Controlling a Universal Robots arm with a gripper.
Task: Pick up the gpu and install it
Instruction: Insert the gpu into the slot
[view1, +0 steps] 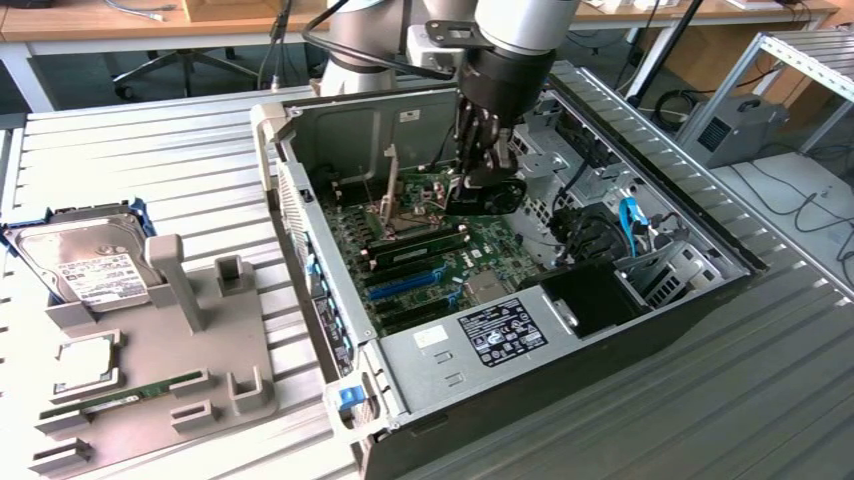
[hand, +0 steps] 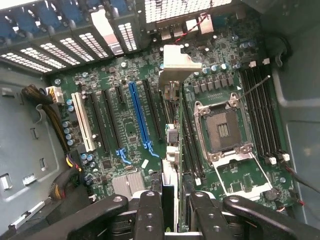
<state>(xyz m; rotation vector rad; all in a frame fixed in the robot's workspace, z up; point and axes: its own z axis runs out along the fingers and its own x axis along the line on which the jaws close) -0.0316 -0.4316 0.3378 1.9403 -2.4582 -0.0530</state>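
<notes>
GPU card (hand: 170, 150) is clamped edge-on between the fingers of the gripper (hand: 170, 210), picked up and carried inside the open computer case (view1: 334, 140). In the exterior view it hangs over the far part of the motherboard (view1: 427, 250), near the empty CPU socket (hand: 222, 130). Judged remaining: seating it in an expansion slot such as the blue slot (hand: 139, 117), which stands empty.

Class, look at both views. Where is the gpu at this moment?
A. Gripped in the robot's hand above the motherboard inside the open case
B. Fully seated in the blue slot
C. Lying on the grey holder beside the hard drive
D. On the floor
A: the hand grips the gpu edge-on above the motherboard inside the open case.
</notes>
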